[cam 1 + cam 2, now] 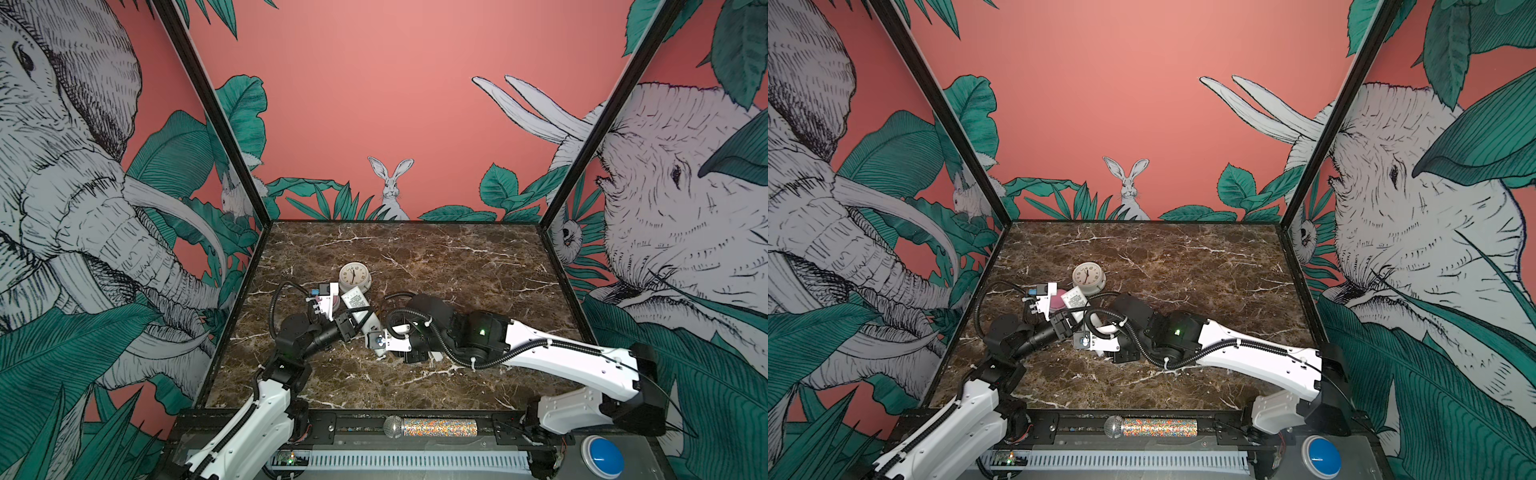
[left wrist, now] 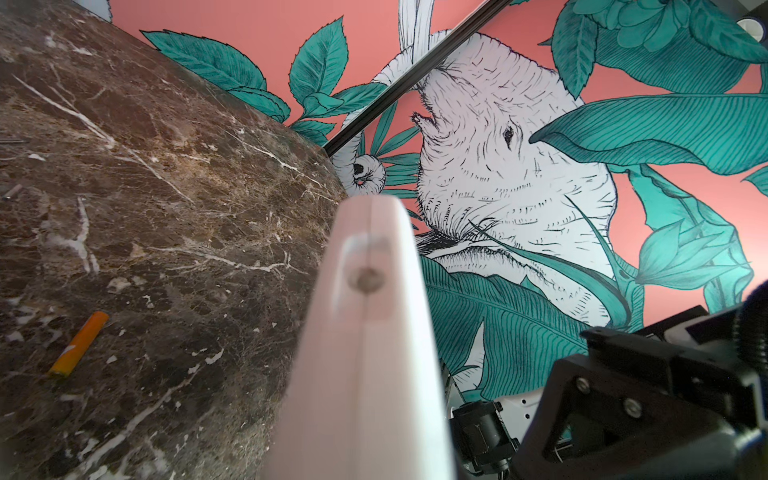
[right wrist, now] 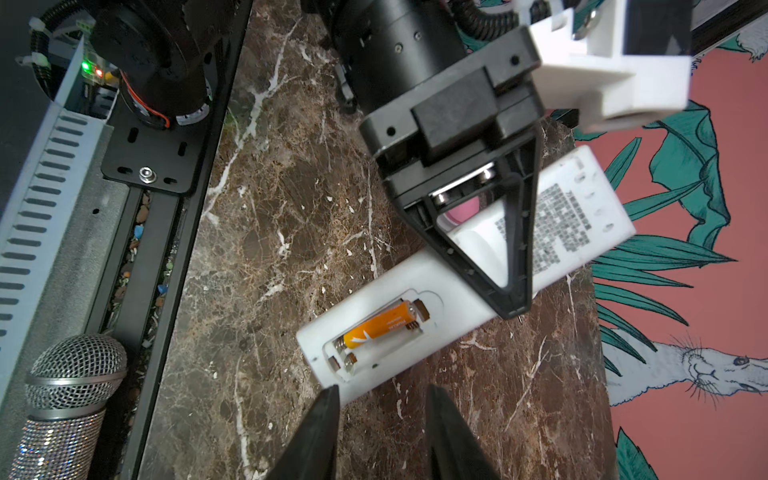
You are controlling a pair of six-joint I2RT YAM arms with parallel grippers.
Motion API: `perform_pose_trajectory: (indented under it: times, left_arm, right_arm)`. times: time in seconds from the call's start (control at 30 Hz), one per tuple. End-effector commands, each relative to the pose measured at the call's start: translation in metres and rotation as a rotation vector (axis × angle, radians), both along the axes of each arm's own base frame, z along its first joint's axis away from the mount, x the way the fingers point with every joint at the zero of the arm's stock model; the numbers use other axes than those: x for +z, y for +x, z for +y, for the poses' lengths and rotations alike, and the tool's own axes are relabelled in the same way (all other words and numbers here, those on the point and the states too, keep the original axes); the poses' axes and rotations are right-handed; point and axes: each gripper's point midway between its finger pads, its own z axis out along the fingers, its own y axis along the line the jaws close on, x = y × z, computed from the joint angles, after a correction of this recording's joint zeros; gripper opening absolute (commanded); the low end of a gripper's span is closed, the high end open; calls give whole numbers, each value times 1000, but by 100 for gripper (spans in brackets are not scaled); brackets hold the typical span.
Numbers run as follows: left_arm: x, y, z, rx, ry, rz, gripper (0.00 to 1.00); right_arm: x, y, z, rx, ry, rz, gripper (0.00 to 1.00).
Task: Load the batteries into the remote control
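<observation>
The long slim white remote control (image 3: 419, 276) is clamped across its middle by the left gripper (image 3: 508, 305), one black triangular finger (image 3: 519, 232) being pressed on the plain labelled back. The back is turned upward, and the battery compartment at one end is seen uncovered. One slim orange battery (image 3: 380, 326) with a pale tip is seated in one of the compartment's two slots; the slot beside it is bare.

The right gripper (image 3: 383, 395) is held just off that end of the remote control, its two dark fingers parted with nothing between them; one fingertip (image 3: 330, 395) is seen at the edge of the white casing, though contact cannot be told.

A second orange battery (image 2: 79, 344) is seen lying flat on the brown marble table (image 3: 291, 208), well apart from the remote control. A round white clock (image 1: 354, 277) stands just behind the left gripper in both top views. A glittering microphone (image 3: 75, 374) lies along the front rail, off the marble.
</observation>
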Motion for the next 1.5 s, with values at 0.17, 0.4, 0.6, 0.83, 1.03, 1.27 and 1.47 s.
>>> perform_pose_trajectory:
  times: [0.17,0.4,0.6,0.83,1.03,1.27,1.47]
  left_arm:
    - [20,-7,-3,-35,-14,-66,0]
    - [19,-6,-3,-34,-13,-60,0]
    - [20,-5,-3,-30,-15,-56,0]
    - [18,-5,-3,-29,-15,-54,0]
    - [18,-5,-3,-29,-16,-54,0]
    - [19,-5,-2,-28,-19,-52,0]
    - [19,-6,-3,-29,-20,-54,0]
  right_arm:
    - [2,5,10,33,-26,-106,36]
    - [11,10,15,38,-28,-146,36]
    - [6,11,17,49,-62,-153,34]
    - [1,9,19,62,-82,-147,32]
    - [-5,10,23,67,-101,-143,29]
    - [-7,10,27,74,-105,-143,27]
    - [-12,12,29,74,-121,-147,25]
